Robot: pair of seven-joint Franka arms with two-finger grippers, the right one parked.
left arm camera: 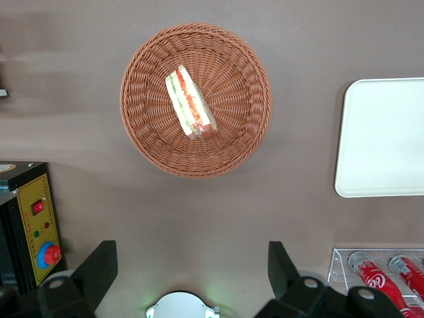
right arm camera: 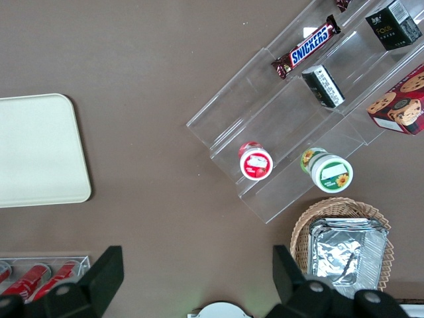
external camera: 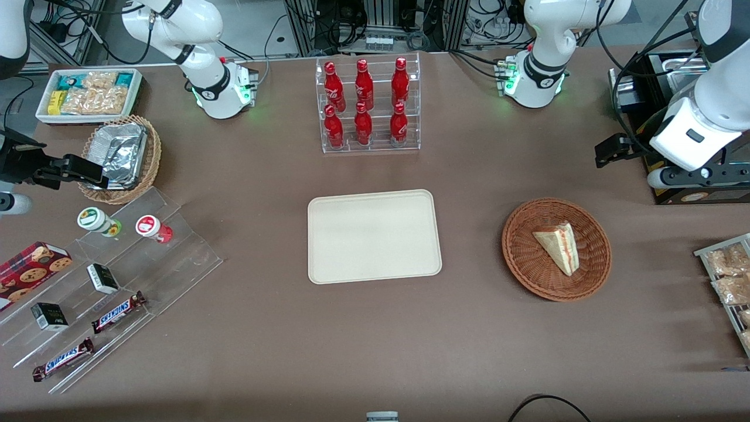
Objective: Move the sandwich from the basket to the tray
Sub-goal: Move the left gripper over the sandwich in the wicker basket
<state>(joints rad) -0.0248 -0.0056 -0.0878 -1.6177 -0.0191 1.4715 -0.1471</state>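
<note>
The sandwich (external camera: pixel 559 246) (left arm camera: pixel 190 103), a pale wedge with red, orange and green filling, lies in the round reddish-brown basket (external camera: pixel 521 258) (left arm camera: pixel 142 132). The cream tray (external camera: pixel 375 234) (left arm camera: pixel 384 139) sits bare at the table's middle, beside the basket toward the parked arm's end. My gripper (external camera: pixel 612 151) (left arm camera: pixel 192 271) hangs high over the table, farther from the front camera than the basket and a little toward the working arm's end. It is open wide, with nothing between its fingers (left arm camera: pixel 99 265).
A clear rack of red bottles (external camera: pixel 369 105) (left arm camera: pixel 384 275) stands farther back than the tray. A black box with a yellow panel (left arm camera: pixel 33 225) sits near my arm. A wire rack of snack packets (external camera: pixel 729 281) is at the working arm's end. Acrylic steps (external camera: pixel 105 275) with snacks lie toward the parked arm's end.
</note>
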